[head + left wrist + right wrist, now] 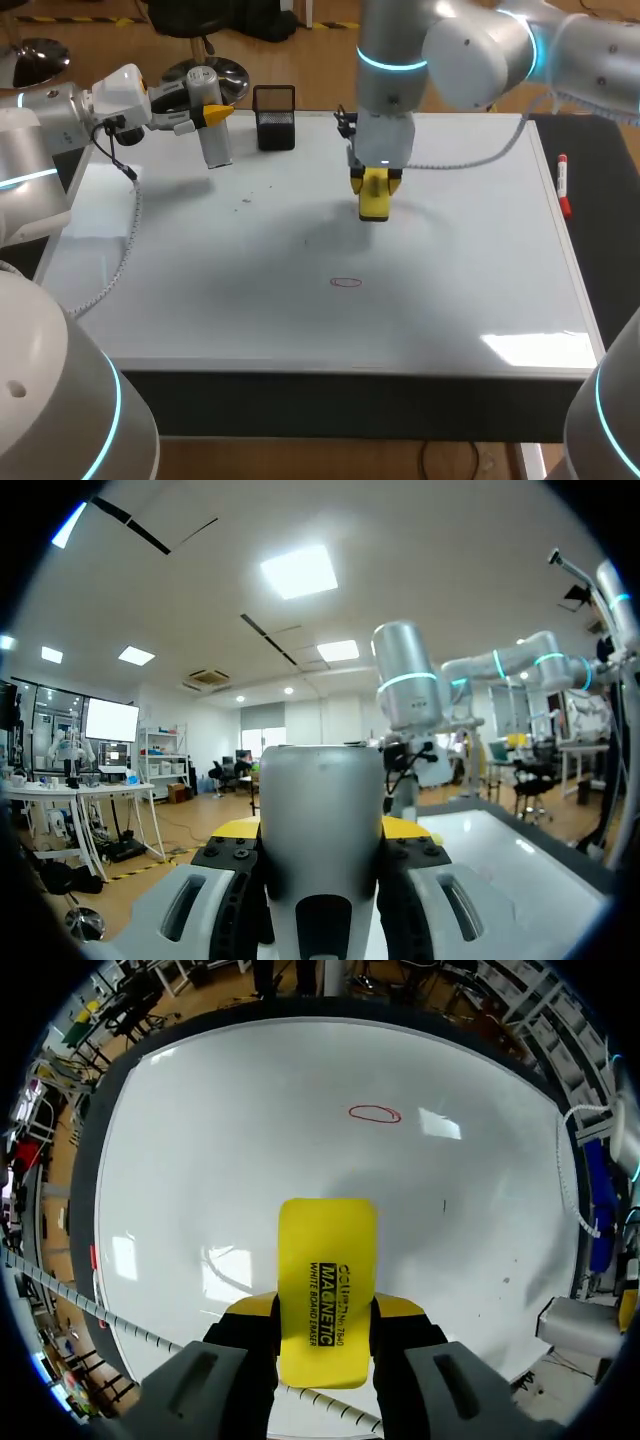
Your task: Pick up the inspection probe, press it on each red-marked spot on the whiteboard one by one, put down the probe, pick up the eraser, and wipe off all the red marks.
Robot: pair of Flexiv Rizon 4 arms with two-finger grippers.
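One red oval (346, 282) shows on the whiteboard (200, 300), drawn a little nearer the front edge than the centre, and the right wrist view picks it up well ahead of the eraser (374, 1113). The yellow eraser (374, 205) hangs over the middle of the board, towards the far edge, clamped from both sides by the right gripper (373, 188), which points straight down. From the right wrist, the eraser (327, 1260) sticks out past the yellow fingertips of the right gripper (325, 1305). The eraser does not touch the whiteboard (200, 1160).

At the far left corner the left gripper (215, 113) is closed on the grey probe (212, 140), which stands roughly upright with its lower end near the board's far edge. The left wrist view has the probe (320, 810) filling the gap between the left gripper's (320, 828) fingers.

A black mesh cup (275, 118) sits at the far edge, just beside the probe. A red-capped marker (563, 185) lies off the board's right edge.
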